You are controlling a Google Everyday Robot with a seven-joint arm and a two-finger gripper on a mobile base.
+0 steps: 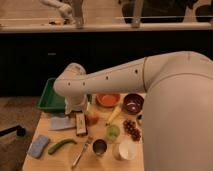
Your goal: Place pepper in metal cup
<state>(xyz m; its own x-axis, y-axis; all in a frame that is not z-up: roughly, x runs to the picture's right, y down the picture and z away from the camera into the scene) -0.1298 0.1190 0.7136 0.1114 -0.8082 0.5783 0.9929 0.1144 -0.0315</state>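
Observation:
The pepper point(61, 145), long, slim and dark green, lies flat near the front left of the wooden table point(52, 162). To its right the small metal cup point(99, 147) stands upright, with a utensil point(81, 152) lying between the two. My gripper point(78, 113) hangs from the white arm above the table's left middle. It is behind and slightly right of the pepper, open and holding nothing.
A green tray point(51, 97) sits at the back left, with an orange bowl point(108, 100) and a maroon bowl point(133, 103) to its right. A banana point(114, 115), a round green fruit point(112, 131), grapes point(132, 127) and a white cup point(126, 149) crowd the right. At the front left lies a blue sponge point(38, 146).

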